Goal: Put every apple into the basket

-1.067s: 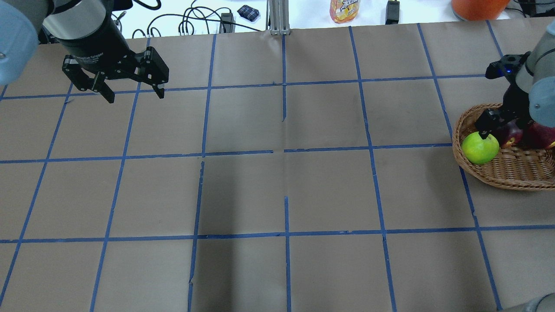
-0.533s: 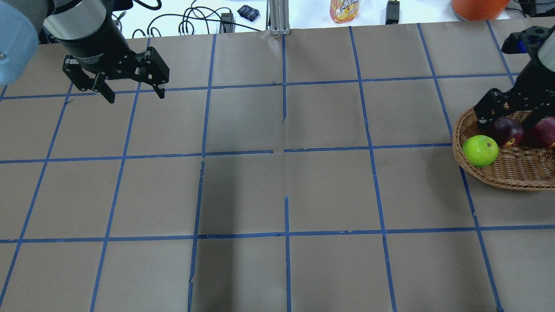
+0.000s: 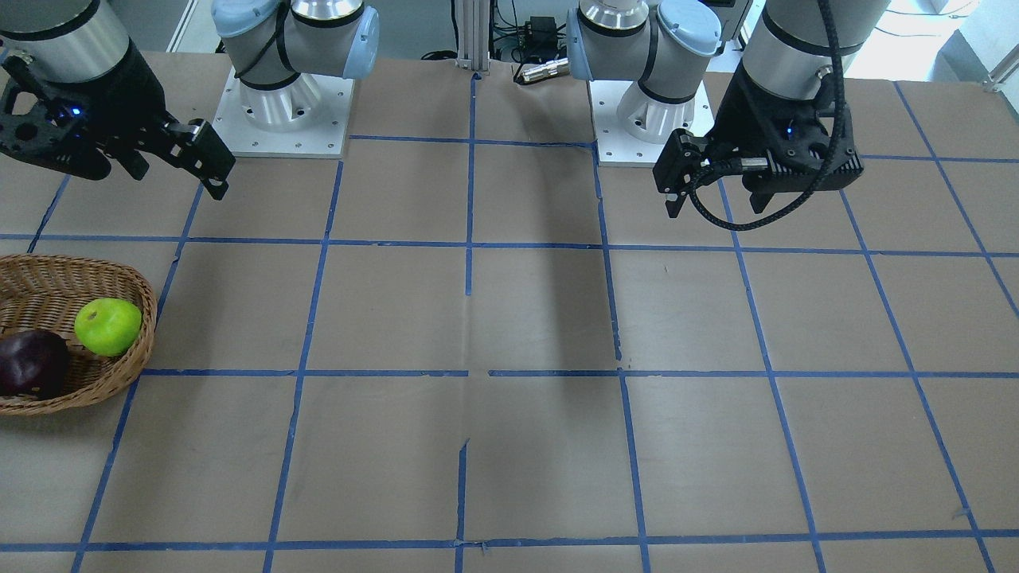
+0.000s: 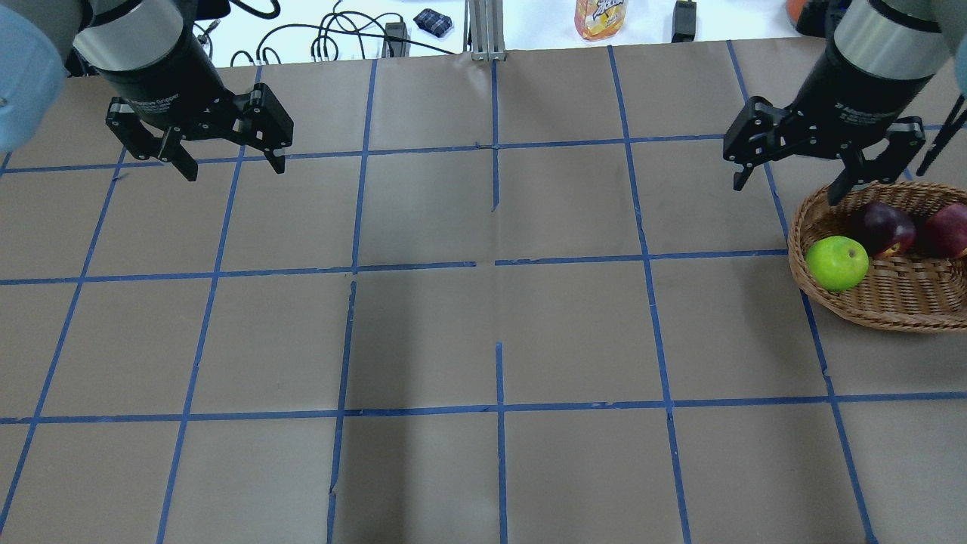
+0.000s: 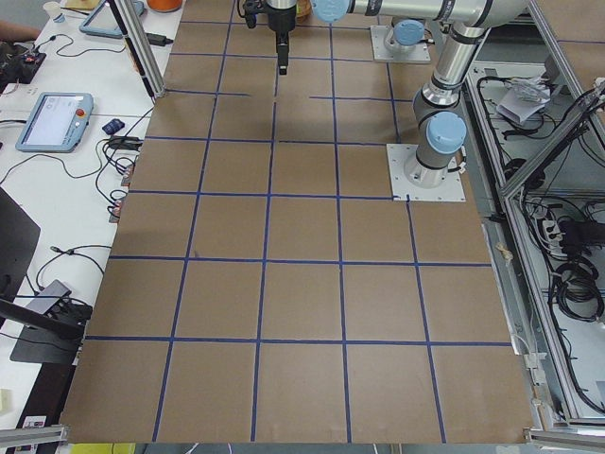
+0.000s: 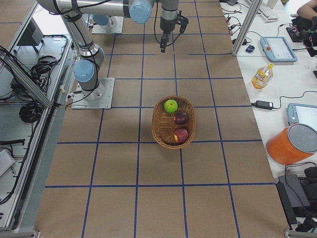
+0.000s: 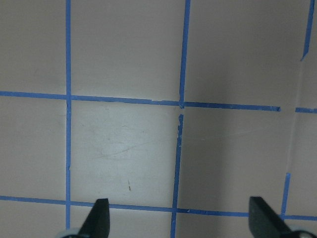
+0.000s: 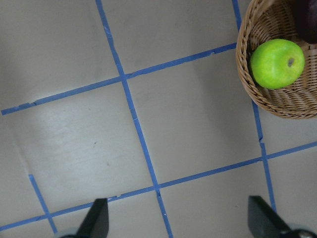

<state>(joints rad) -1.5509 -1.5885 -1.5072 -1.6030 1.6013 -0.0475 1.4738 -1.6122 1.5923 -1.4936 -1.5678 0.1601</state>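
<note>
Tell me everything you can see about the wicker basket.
The basket is an oval, shallow, tan-brown woven wicker bowl with a flared rim, upright on the paper-covered table on the robot's right side. Inside lie three apples in a row: the green apple, the maroon apple, the red apple. The open right gripper hangs apart from it.

Tabletop point(image 4: 423, 332) was covered in matt brown paper, faintly creased. The blue tape point(image 4: 423, 266) gridding it was slightly shinier and torn at some joins.

Basket point(image 4: 876, 306) was woven wicker, rough, ribbed and dull tan.

Green apple point(image 4: 836, 262), maroon apple point(image 4: 880, 227) and red apple point(image 4: 948, 230) had smooth skins with soft highlights.

Left tool point(image 4: 236, 170) and right tool point(image 4: 786, 193) looked matt black; metal or plastic could not be told.

Left arm sleeve point(image 4: 128, 34) was satin silver metal.
</note>
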